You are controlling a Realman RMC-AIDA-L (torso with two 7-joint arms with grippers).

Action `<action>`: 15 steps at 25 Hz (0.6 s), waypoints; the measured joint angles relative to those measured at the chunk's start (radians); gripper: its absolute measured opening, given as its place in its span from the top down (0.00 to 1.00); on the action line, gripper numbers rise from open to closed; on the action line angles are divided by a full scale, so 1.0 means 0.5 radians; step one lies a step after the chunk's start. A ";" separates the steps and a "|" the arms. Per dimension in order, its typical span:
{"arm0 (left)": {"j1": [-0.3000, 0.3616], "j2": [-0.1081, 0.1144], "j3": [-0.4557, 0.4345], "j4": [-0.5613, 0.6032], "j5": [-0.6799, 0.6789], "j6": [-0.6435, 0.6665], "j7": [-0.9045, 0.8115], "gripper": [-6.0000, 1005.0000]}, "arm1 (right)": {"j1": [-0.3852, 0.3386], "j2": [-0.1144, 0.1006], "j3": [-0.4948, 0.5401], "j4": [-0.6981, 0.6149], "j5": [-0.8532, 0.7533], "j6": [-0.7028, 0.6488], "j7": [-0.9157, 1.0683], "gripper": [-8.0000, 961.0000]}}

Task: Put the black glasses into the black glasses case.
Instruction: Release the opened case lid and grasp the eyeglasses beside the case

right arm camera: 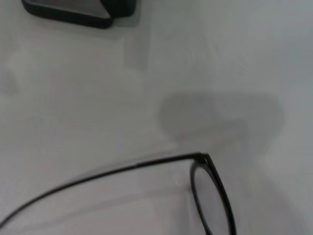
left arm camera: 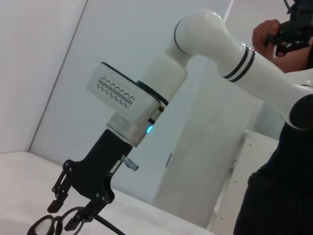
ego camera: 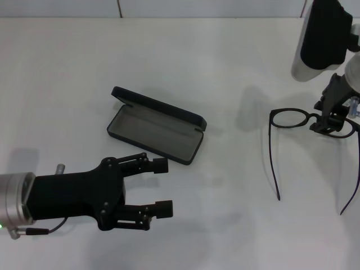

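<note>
The black glasses (ego camera: 288,111) are at the right of the white table, temple arms unfolded and pointing toward me. My right gripper (ego camera: 329,121) comes down from above and is closing on the frame near the bridge. It also shows in the left wrist view (left arm camera: 68,218), fingers still apart at the rims (left arm camera: 41,226). The right wrist view shows one rim and temple arm (right arm camera: 122,169) with a faint shadow beneath. The black glasses case (ego camera: 154,126) lies open mid-table, grey lining up, lid tilted back; its corner shows in the right wrist view (right arm camera: 73,12). My left gripper (ego camera: 163,187) is open and empty, just in front of the case.
The white table (ego camera: 225,225) is bare between the case and the glasses. A person in dark clothes (left arm camera: 274,196) stands behind the right arm in the left wrist view. A white wall runs along the table's far edge.
</note>
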 joint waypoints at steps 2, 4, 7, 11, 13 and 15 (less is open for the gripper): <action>-0.002 -0.002 0.001 0.000 0.001 -0.006 -0.002 0.11 | 0.002 0.000 -0.003 0.015 0.019 0.018 -0.007 0.54; -0.007 -0.004 0.001 0.000 0.002 -0.008 -0.002 0.11 | 0.002 0.000 -0.015 0.026 0.020 0.029 -0.008 0.54; -0.013 -0.006 -0.002 0.000 0.002 -0.009 -0.002 0.11 | 0.001 0.001 -0.050 0.052 0.022 0.060 -0.008 0.54; -0.015 -0.005 -0.007 0.000 0.002 -0.010 0.005 0.11 | -0.003 0.002 -0.097 0.095 0.043 0.142 -0.008 0.57; -0.016 -0.005 -0.004 0.000 0.002 -0.020 0.002 0.11 | -0.004 0.002 -0.111 0.107 0.063 0.168 -0.009 0.58; -0.021 -0.005 0.001 -0.014 0.006 -0.039 -0.013 0.11 | -0.004 0.002 -0.116 0.120 0.076 0.189 -0.015 0.60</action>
